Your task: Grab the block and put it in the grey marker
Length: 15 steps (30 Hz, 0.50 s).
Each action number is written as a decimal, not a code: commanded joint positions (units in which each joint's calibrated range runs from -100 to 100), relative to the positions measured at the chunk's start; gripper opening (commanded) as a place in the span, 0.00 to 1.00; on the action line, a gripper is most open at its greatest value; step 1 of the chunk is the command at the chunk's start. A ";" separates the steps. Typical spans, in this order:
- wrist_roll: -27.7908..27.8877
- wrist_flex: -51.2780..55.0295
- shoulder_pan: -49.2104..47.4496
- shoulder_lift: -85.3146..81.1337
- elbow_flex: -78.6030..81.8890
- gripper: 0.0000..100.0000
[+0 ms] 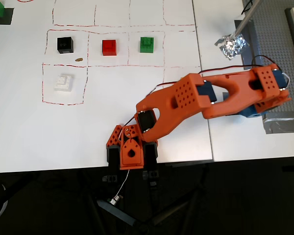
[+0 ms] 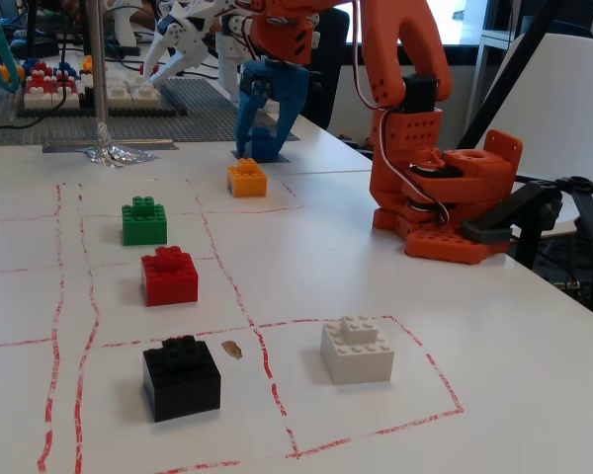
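The blue block is in view at my gripper in the fixed view. My orange arm is stretched out over the table. Its gripper [image 1: 131, 162] rests at the right in the overhead view and at the back in the fixed view [image 2: 471, 229]. The jaws lie stacked and I cannot tell if they are open or shut; the blue block shows in them. A grey tape patch [image 1: 282, 125] lies by the arm's blue gripper at the far right of the overhead view.
Black [image 1: 65, 44], red [image 1: 109, 47] and green [image 1: 147, 44] bricks sit in a row of red-lined cells, and a white brick [image 1: 62, 82] sits below them. An orange-yellow brick [image 2: 247, 179] lies near the gripper. Crumpled foil [image 1: 231, 45] and a studded grey baseplate [image 1: 272, 39] are at the back.
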 commanded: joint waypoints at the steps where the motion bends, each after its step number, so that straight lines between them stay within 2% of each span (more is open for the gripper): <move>1: 0.15 1.28 2.18 -6.21 -0.80 0.28; 10: -2.30 15.81 -2.14 -15.78 -3.33 0.37; 15: -3.86 20.70 -8.40 -26.98 3.10 0.38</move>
